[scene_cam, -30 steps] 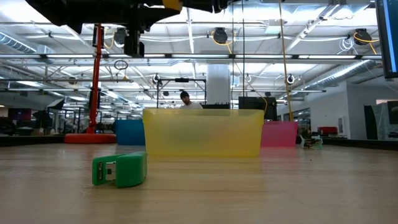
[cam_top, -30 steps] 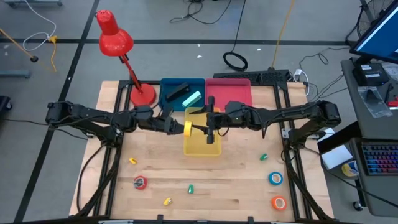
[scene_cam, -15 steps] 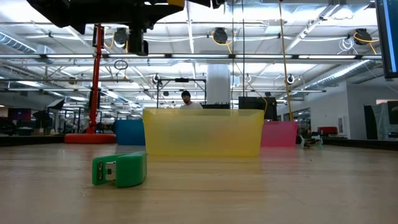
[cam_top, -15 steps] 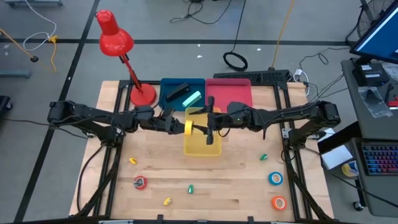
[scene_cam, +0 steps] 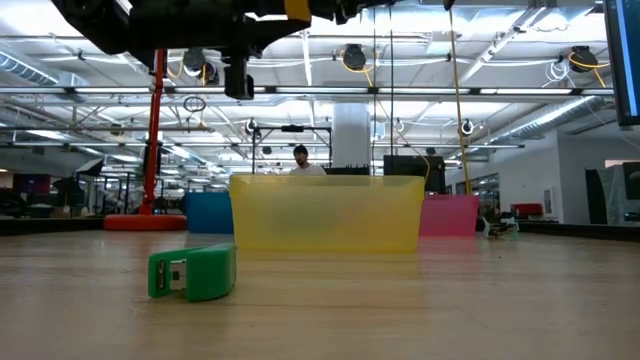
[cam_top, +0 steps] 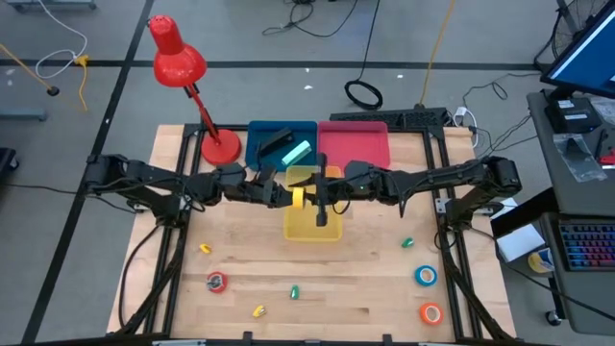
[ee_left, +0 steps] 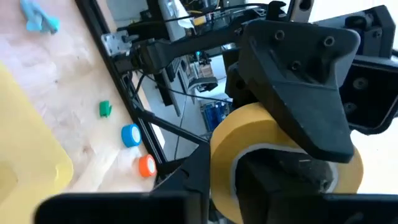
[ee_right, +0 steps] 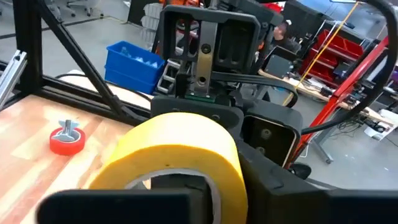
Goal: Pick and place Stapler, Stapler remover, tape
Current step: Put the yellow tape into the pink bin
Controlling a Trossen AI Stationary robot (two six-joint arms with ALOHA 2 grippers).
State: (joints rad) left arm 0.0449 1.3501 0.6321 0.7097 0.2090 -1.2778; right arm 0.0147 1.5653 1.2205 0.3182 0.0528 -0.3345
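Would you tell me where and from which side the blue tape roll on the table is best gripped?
Probably grip the blue tape roll by its ring wall, one finger in the open centre, one outside, coming straight down: it lies flat, hole up. The right gripper, over the yellow bin, looks nearer.

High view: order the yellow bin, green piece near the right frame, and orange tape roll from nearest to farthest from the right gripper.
From the right gripper:
1. Yellow bin, directly beneath it.
2. Green piece, toward the right frame.
3. Orange tape roll, front right corner.
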